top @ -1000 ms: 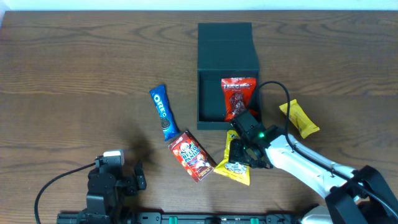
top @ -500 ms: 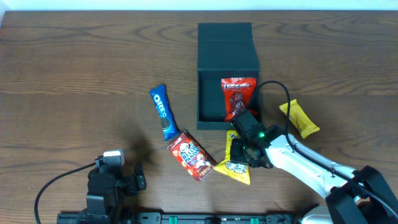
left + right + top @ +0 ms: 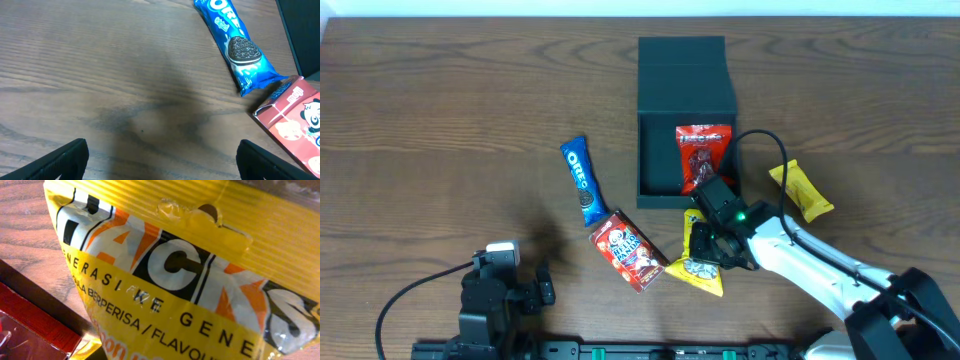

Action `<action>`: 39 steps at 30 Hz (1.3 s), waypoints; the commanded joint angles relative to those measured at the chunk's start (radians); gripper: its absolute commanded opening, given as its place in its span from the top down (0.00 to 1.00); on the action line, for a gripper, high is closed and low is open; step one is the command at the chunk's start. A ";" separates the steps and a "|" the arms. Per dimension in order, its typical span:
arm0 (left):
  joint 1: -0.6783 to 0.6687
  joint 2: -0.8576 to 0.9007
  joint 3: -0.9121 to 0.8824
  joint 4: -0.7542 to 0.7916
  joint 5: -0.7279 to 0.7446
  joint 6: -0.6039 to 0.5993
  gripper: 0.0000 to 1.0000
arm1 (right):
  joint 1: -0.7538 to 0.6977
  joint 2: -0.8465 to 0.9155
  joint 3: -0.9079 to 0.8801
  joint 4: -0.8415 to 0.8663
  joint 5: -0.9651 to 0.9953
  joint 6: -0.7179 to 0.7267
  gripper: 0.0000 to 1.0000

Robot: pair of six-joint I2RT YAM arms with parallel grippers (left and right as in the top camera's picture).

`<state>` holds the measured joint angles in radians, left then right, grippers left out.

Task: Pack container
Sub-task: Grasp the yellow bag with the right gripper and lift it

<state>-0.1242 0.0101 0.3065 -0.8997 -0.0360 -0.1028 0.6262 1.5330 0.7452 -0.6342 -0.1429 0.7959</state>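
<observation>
Just beside the matte, boxy container (image 3: 685, 75) lies a crinkly yellow packet (image 3: 698, 268).

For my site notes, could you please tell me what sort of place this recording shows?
Probably a robot test bench, not a shop or kitchen: a wood-grain table, two robot arms at its near edge, and snack packets laid in and around an open dark container.

the overhead camera looks straight down from well above and takes in most of the counter (image 3: 440, 120). the left wrist camera sits low and faces across the wood at a slant; it shares the blue cookie packet (image 3: 235, 42) and the red snack box (image 3: 295, 120) with the overhead view. the right wrist camera is very close over the yellow packet (image 3: 190, 265), which also shows from overhead.
</observation>
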 commanded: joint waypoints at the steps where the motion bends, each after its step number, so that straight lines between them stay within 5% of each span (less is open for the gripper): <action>1: 0.006 -0.007 -0.039 -0.028 0.003 0.021 0.05 | 0.028 0.018 -0.013 -0.005 0.003 0.019 0.73; 13: 0.006 -0.007 -0.039 -0.028 0.003 0.021 0.05 | 0.046 0.005 -0.013 -0.005 -0.046 0.019 0.85; 39: 0.006 -0.007 -0.039 -0.028 0.003 0.021 0.05 | 0.176 -0.273 0.031 -0.089 -0.053 0.080 0.89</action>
<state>-0.1242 0.0101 0.3065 -0.8997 -0.0360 -0.1028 0.7898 1.2751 0.7380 -0.7219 -0.1909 0.8600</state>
